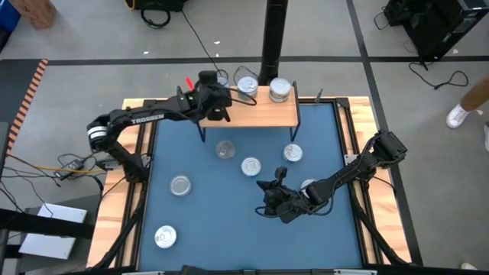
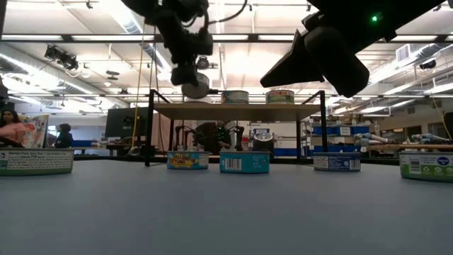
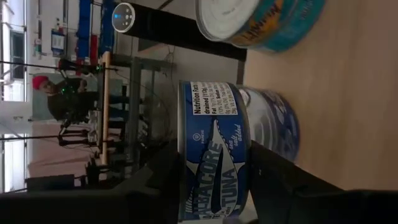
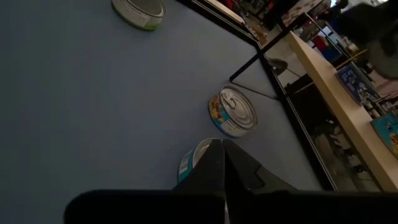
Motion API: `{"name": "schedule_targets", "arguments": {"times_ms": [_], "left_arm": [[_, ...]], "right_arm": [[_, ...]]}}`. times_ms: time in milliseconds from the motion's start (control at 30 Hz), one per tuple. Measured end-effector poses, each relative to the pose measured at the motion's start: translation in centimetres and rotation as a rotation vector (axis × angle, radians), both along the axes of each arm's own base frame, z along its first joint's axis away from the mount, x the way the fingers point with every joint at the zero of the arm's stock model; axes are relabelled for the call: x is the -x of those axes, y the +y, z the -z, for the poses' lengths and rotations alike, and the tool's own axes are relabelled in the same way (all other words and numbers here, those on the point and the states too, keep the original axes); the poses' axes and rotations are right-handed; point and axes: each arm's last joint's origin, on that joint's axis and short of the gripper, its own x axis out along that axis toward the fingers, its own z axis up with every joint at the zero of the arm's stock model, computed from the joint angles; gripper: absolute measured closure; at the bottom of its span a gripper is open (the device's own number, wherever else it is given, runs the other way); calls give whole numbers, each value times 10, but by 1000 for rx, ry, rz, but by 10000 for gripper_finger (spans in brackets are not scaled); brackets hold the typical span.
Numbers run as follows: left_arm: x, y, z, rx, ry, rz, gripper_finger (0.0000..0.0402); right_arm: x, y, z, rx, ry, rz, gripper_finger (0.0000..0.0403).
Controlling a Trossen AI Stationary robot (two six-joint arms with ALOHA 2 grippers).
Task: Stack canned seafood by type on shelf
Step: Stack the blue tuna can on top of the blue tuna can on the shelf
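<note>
Worktop (image 1: pixel 199 229): blue mat framed in light wood, seen whole from above.

Shelf (image 1: pixel 260 114): light-wood board on thin black legs, at the far edge of the mat. Two tins stand on it near its right half, a silver-topped one (image 1: pixel 247 85) and a stack (image 1: pixel 280 91) beside it; in the low view both show as labelled tins (image 2: pixel 236 97) on the board.

Left arm (image 1: pixel 145 118): reaches in from the left, over the shelf's left end. Left hand (image 1: pixel 216 103) is part open with its fingers (image 3: pixel 149 186) clamped on either side of a tuna tin (image 3: pixel 214 149), blue and white label. In the low view the held tin (image 2: pixel 195 86) hangs just above the shelf board, tilted. The left wrist view shows another blue tin (image 3: pixel 273 124) right behind it on the wood, and a teal-labelled tin (image 3: pixel 261 22) farther off.

Right arm (image 1: pixel 359 169): comes in from the right edge, low over the mat. Right hand (image 1: pixel 273 192) has its fingers (image 4: pixel 217 168) pressed together, nothing between them, above the blue surface close to a tin (image 4: pixel 189 163) partly hidden behind them.

Loose tins on the mat: three near the centre (image 1: pixel 225 150), (image 1: pixel 250 166), (image 1: pixel 293 153); one left of centre (image 1: pixel 180 185); one near the front left (image 1: pixel 165 237); one beside the right arm (image 1: pixel 308 186).
</note>
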Motion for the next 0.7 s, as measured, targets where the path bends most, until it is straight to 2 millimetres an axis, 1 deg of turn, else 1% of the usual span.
{"name": "schedule_targets", "arguments": {"times_ms": [233, 333, 633, 700], "left_arm": [[-2, 22, 13, 19, 21, -18, 252], [-1, 28, 16, 21, 25, -32, 252], [1, 28, 18, 43, 52, -34, 252], [2, 28, 18, 48, 54, -31, 241]], "right_arm": [[0, 0, 0, 2, 1, -1, 402], [0, 0, 0, 3, 1, -2, 402], [0, 0, -1, 4, -2, -5, 403], [0, 0, -1, 6, -1, -5, 403]]}}
